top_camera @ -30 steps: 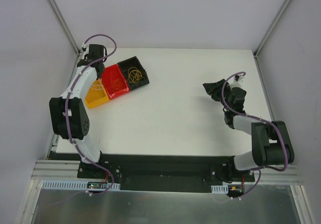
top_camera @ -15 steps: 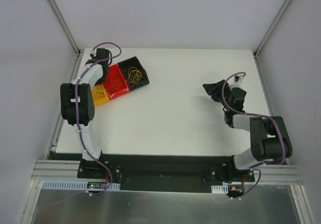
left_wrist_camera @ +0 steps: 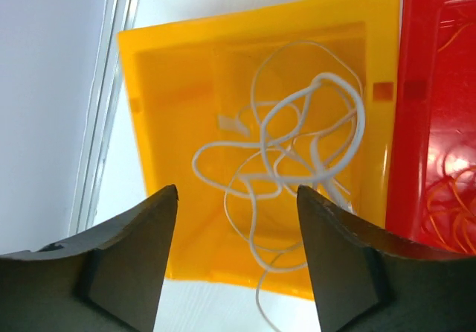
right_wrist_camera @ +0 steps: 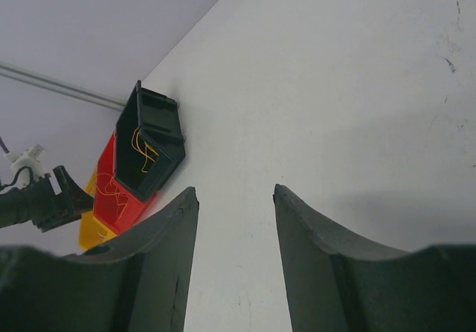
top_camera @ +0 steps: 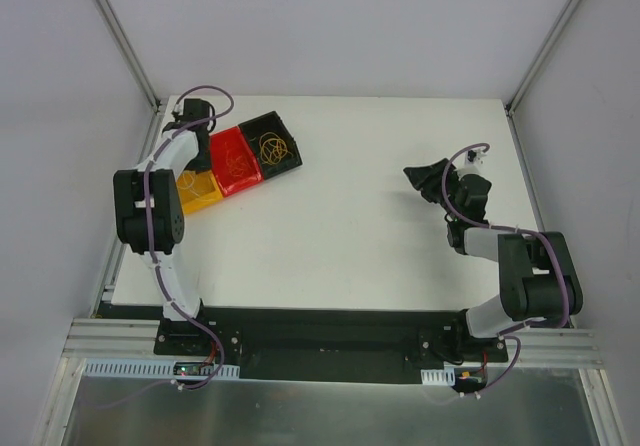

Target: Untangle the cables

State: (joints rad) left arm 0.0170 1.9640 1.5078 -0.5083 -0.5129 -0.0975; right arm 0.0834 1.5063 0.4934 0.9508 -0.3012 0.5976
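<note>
Left wrist view: the left gripper (left_wrist_camera: 234, 198) hangs over a yellow bin (left_wrist_camera: 167, 123), its fingers (left_wrist_camera: 134, 250) spread wide with nothing between them. Ahead of the gap, a pale wire tangle (left_wrist_camera: 286, 153) lies on the bin floor. Its long axis slants from beyond the right finger back toward the gap, and one loose end points over the near rim between the fingers. Past the right finger, orange wires (left_wrist_camera: 450, 190) lie in a red bin (left_wrist_camera: 416, 123). The right gripper (right_wrist_camera: 233, 194) is partly open and empty over the white table (right_wrist_camera: 335, 86). Far ahead of its left finger, a black bin (right_wrist_camera: 167, 135) holds more orange wire.
</note>
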